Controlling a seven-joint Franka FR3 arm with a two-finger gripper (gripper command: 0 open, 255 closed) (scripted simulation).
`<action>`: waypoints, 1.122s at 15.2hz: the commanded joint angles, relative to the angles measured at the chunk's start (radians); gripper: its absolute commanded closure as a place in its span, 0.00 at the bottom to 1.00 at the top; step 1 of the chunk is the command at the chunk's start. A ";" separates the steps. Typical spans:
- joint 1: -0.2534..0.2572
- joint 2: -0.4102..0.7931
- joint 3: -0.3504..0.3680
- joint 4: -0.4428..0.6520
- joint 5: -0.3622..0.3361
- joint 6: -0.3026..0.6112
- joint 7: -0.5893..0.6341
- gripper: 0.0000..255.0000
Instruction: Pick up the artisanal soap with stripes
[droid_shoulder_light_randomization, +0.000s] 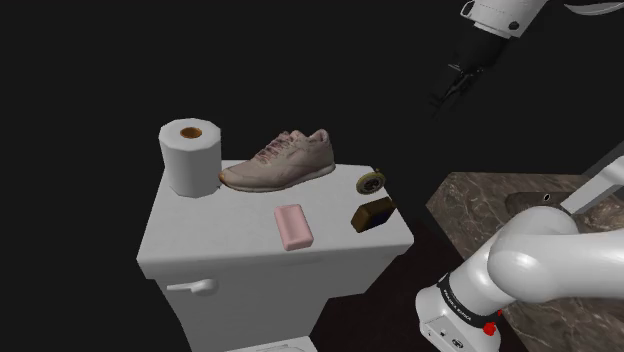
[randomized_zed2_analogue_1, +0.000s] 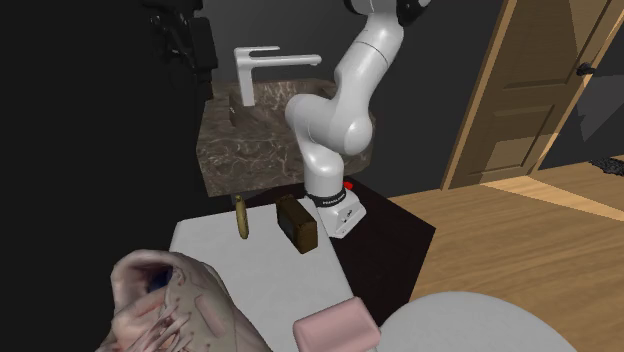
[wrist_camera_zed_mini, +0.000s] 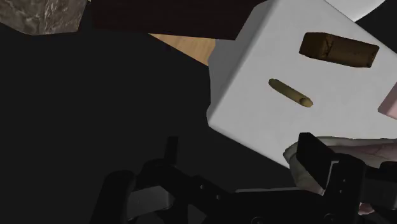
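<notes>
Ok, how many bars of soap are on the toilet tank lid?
2. A pink bar lies centrally, near the sneaker; a dark brown bar sits toward the shoulder view's right, by a small disc.

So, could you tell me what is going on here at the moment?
A white Franka arm is meant to pick up the brown soap bar lying on the white toilet tank lid, beside a pink bar, a shoe and a paper roll. Its gripper hangs open in the air, off to the side of the lid, holding nothing.

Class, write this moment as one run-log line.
stage: pre-grasp | gripper: open, raised, off to the side of tank | brown soap: on tank top, untouched
</notes>
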 joint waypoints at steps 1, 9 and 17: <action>0.000 0.000 0.000 0.000 0.000 0.000 0.000 0.00; 0.222 0.026 0.053 -0.135 0.011 0.154 -0.325 0.00; 0.455 -0.007 0.104 -0.308 0.023 0.284 -0.646 0.00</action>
